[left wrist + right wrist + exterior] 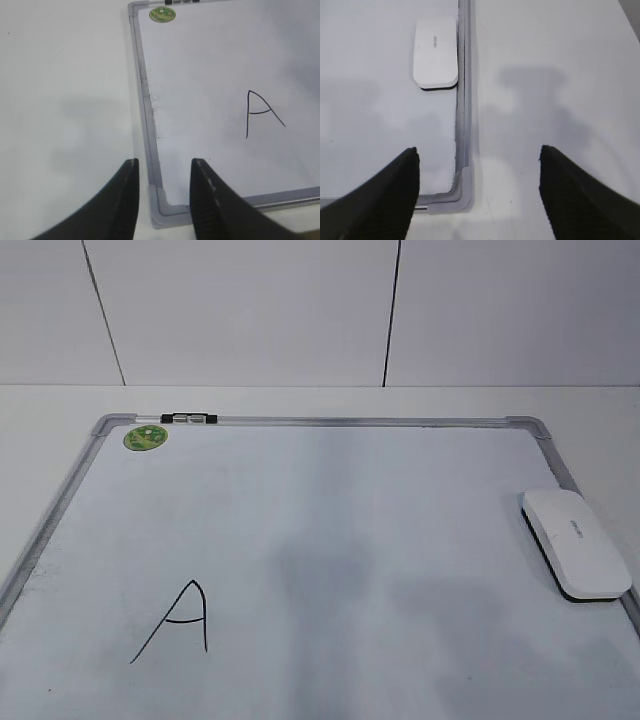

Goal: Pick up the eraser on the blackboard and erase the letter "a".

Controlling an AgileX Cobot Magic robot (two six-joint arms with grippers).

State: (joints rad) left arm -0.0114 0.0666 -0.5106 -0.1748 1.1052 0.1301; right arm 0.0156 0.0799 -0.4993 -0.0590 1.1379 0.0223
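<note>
The blackboard (350,500) is a white dry-erase board with a silver frame, lying flat on the table. The white eraser (575,542) lies on it by the right frame; in the right wrist view (436,52) its black underside shows. No small lowercase "a" shows in any view. The only writing is a large angular capital "A" (178,623), also seen in the left wrist view (262,112). My left gripper (164,162) is open and empty above the board's near left corner. My right gripper (479,150) is wide open and empty above the near right corner, well short of the eraser. Neither gripper shows in the exterior view.
A round green sticker (146,438) sits at the board's far left corner, next to a small black-and-white marker clip (188,419) on the top frame. White table surrounds the board, and a white panelled wall (300,310) stands behind it.
</note>
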